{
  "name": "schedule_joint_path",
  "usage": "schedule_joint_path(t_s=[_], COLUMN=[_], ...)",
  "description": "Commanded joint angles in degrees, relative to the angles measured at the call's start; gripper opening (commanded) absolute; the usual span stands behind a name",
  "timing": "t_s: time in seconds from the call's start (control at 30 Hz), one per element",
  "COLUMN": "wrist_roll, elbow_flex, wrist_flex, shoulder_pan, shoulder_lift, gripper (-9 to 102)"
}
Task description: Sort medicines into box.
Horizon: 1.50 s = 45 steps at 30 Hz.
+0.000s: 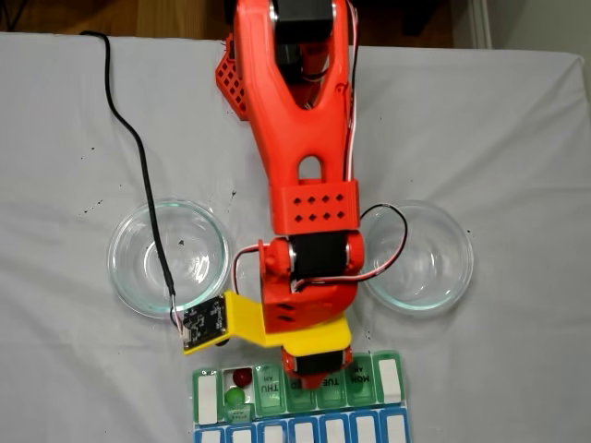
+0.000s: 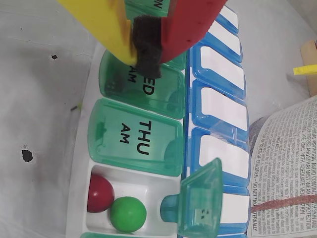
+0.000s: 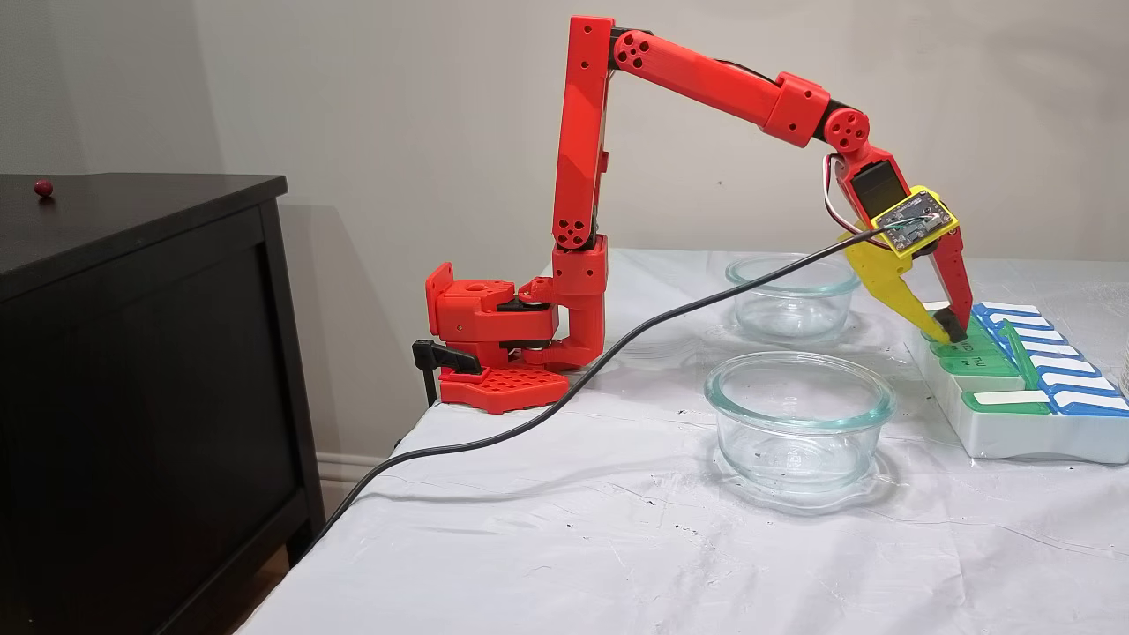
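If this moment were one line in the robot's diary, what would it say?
gripper: shut, above closed WED lid | open compartment: dark red ball, bright green ball | clear glass dishes: empty

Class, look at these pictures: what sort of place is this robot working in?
Probably a room in a home, not a lab: a table under a wrinkled white cover, a dark wooden cabinet by a plain wall, and glass bowls beside a pill box.

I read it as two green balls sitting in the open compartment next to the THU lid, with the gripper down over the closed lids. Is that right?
Not quite. The wrist view shows one dark red ball and one green ball in the open compartment, beside the THU lid. The rest holds: the gripper is down over the closed lids.
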Motion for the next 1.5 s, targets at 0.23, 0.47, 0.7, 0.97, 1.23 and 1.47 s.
schedule_joint_path(t_s=[0.23,0.47,0.7,0.97,1.23,1.47], wrist_roll=[-19.7,-22.6,-21.2,-20.0,-24.7,-22.6], elbow_flex=[0.8,-1.8,-5.4,-4.3,-8.0,-6.2], wrist_flex=[-7.8,-13.9,-18.2,-19.0,-19.8,-20.8], shoulder_pan=[5.3,12.0,14.3,14.5,16.8,15.1], shoulder_lift=[16.6,12.7,7.6,13.1,10.6,11.2], gripper=[0,0,0,0,0,0])
